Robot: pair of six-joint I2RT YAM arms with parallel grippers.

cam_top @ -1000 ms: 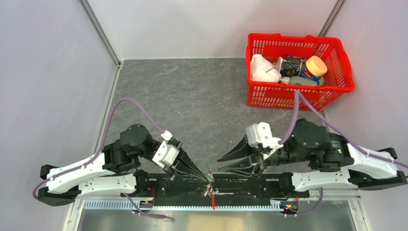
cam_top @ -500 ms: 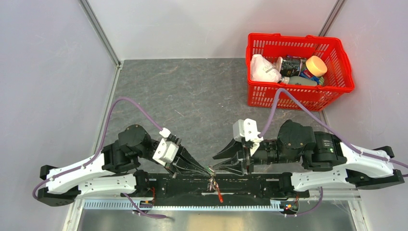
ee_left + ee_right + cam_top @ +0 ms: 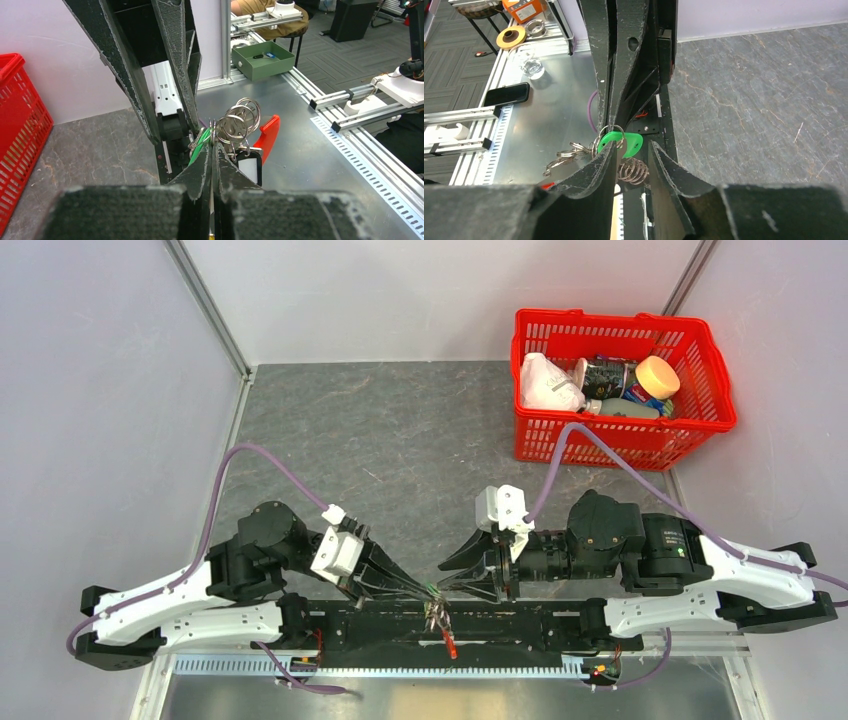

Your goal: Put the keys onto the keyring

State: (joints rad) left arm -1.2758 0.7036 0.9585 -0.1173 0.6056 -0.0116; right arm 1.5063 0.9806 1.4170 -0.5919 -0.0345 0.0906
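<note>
- The tabletop (image 3: 400, 440) is dark grey, crossed by pale, stone-like veins.
- The basket (image 3: 600, 445) is a bright red lattice. Inside it sit a white bag (image 3: 545, 385) and an orange lid (image 3: 657, 377).
- The keys (image 3: 237, 122) are silvery.
- One key carries a vivid green tag (image 3: 624, 142); another tag (image 3: 248, 167) is black with a white face.
- The keyring (image 3: 268, 136) shows a bright red part (the colour of the rest is hard to make out).
- The left claw (image 3: 212, 147) and right claw (image 3: 633, 147) are matte black, flecked with pale scuffs.
- The arms (image 3: 170, 595) are white and black, and their cables (image 3: 240, 448) are purple.
- The walls (image 3: 100, 390) are pale lilac-grey.
</note>
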